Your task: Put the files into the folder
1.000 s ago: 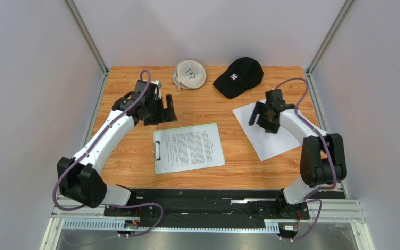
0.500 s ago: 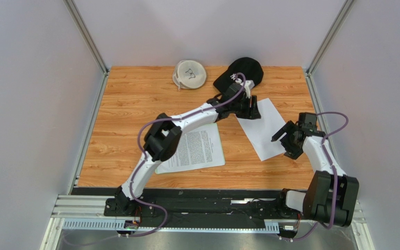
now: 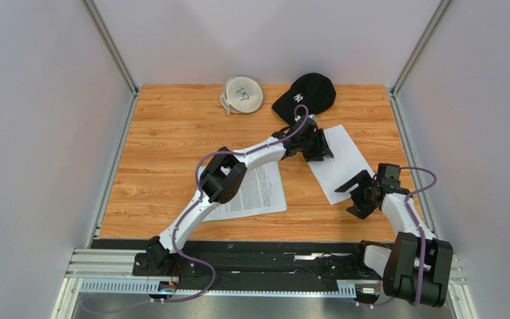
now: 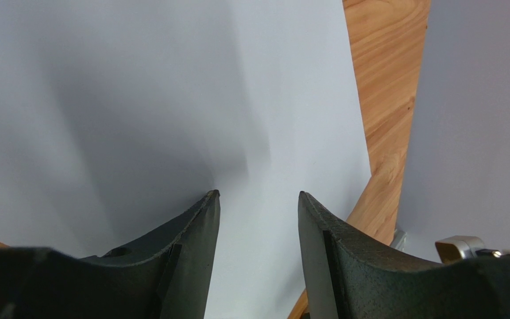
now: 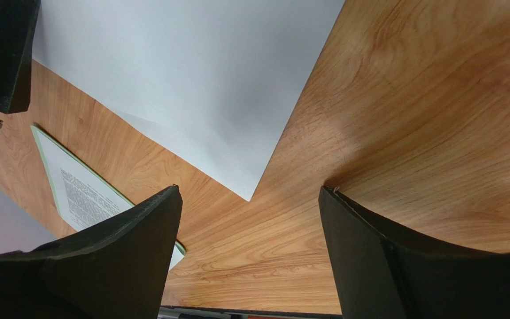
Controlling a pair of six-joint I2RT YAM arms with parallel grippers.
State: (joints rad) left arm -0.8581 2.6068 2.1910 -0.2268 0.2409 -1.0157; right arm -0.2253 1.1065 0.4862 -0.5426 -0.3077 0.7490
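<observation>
One printed sheet (image 3: pixel 261 189) already lies on the folder (image 5: pixel 41 141), left of centre. Rightward, a blank sheet (image 3: pixel 344 166) waits on the table (image 3: pixel 171 133). The left gripper (image 4: pixel 257 194) sits on it, jaws half apart; we cannot tell if it pinches. The right gripper (image 3: pixel 351 198) hangs open, empty.

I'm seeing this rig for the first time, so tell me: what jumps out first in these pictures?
The left arm stretches diagonally to the far right, with the left gripper low over a blank white sheet near a black cap. The right gripper hangs open by that sheet's near corner; a printed page lies mid-table, partly under the left arm.
</observation>
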